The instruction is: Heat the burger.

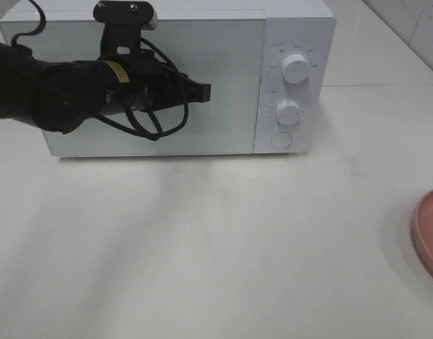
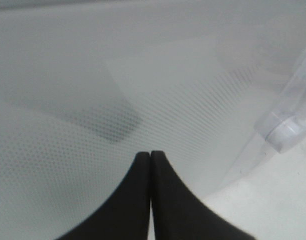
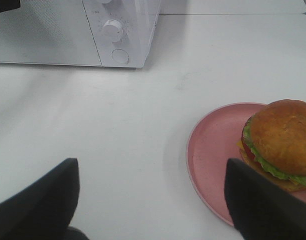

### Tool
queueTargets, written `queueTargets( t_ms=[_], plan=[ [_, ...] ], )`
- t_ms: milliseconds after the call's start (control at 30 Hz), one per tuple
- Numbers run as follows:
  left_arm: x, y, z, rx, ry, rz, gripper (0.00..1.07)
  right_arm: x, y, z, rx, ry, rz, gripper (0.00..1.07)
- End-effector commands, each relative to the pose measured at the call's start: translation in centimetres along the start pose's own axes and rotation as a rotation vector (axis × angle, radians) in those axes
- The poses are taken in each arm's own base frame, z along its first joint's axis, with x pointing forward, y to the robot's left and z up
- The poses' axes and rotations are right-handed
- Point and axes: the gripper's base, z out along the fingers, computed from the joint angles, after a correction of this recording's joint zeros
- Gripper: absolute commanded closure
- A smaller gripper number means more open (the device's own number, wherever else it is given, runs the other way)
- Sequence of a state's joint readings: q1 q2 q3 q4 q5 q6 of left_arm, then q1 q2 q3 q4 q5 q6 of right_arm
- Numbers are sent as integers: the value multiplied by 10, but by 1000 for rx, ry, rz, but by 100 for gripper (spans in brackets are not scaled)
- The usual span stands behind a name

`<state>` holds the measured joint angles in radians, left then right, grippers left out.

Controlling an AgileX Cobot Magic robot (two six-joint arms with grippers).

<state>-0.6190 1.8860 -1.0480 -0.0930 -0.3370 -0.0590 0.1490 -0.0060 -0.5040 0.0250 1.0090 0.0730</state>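
**Early stage: microwave shut, burger unheated**

Reaching across the door of the microwave (image 1: 167, 78) from the left: left gripper (image 1: 202, 92), jaws pressed together, holding nothing, tips hanging right at the speckled door glass (image 2: 93, 115). Whether actually touching the glass, cannot tell. Door sitting closed, flush with the front. Further right, two dials (image 1: 295, 68) and a round button (image 1: 280, 140) on the control panel, untouched.

Open white table (image 1: 202, 247) stretching between microwave and plate. At the far right edge, just a sliver of the pink plate (image 1: 429, 233) showing from above.

From the right wrist: right gripper (image 3: 152, 200) hovering with jaws spread wide, empty, near the plate. Resting on the plate (image 3: 212, 145), well apart from the microwave: burger (image 3: 280, 145), upright.

Judging progress: nothing done yet. Remaining: opening the door, carrying the burger in, closing, setting a dial.
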Motion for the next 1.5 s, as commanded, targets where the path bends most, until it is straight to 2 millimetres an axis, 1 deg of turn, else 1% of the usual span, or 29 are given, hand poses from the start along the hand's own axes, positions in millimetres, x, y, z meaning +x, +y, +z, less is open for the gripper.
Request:
queueTargets(
  t_ms=[33,100,133,167,200,233,267,300,333,367,400,533,567,633,733,800,833,900,1000,1067,1100,1167,1233,1267,1367,1400,1433,1467,1500],
  plan=[
    [1,-14,-20,32,134,44,107,2,0,-2,1,-32,-10,31],
    [3,-14,-23,30,178,45,105,2,0,-2,1,-32,-10,31],
    [5,-15,-32,24,282,43,95,2,0,-2,1,-32,-10,31],
    [5,-15,-37,22,319,40,88,2,0,-2,1,-32,-10,31],
    [5,-15,-37,22,319,40,88,2,0,-2,1,-32,-10,31],
    [7,-14,-47,16,412,40,67,2,0,-2,1,-32,-10,31],
    [8,-14,-52,12,461,41,52,2,0,-2,1,-32,-10,31],
    [8,-14,-52,12,461,41,52,2,0,-2,1,-32,-10,31],
    [10,-14,-62,7,550,43,23,2,0,-2,1,-32,-10,31],
    [10,-14,-62,7,550,43,23,2,0,-2,1,-32,-10,31],
    [10,-14,-72,3,607,46,4,2,0,-2,1,-32,-10,31],
    [10,-14,-87,-3,710,49,6,2,0,-2,1,-32,-10,31],
    [10,-14,-87,-3,710,49,6,2,0,-2,1,-32,-10,31],
    [9,-13,-103,-9,803,51,6,2,0,-2,1,-32,-10,31],
    [9,-13,-107,-10,824,50,6,2,0,-2,1,-32,-10,31],
    [8,-13,-119,-12,886,58,6,2,0,-2,1,-32,-10,31],
    [8,-13,-119,-12,886,58,6,2,0,-2,1,-32,-10,31],
    [6,-5,-132,-36,960,46,6,2,0,-2,1,-32,-10,31],
    [5,-2,-136,-46,972,35,6,2,0,-2,1,-32,-10,31],
    [-5,19,-152,-94,973,-27,6,2,0,-2,1,-32,-10,31],
    [-5,19,-152,-94,973,-27,6,2,0,-2,1,-32,-10,31],
    [-14,37,-167,-141,960,-84,6,2,0,-2,1,-32,-10,31],
    [-17,43,-172,-156,951,-102,6,2,0,-2,1,-32,-10,31],
    [-22,58,-185,-201,939,-144,6,2,0,-2,1,-32,-10,31],
    [-24,66,-191,-222,936,-167,6,2,0,-2,1,-32,-10,31],
    [-25,78,-204,-258,936,-208,6,2,0,-2,1,-32,-10,31],
    [-25,84,-211,-277,932,-231,6,2,0,-2,1,-32,-10,31],
    [-25,84,-211,-277,932,-231,6,2,0,-2,1,-32,-10,31],
    [-22,90,-226,-308,912,-267,6,2,0,-2,1,-32,-10,31]
  ],
)
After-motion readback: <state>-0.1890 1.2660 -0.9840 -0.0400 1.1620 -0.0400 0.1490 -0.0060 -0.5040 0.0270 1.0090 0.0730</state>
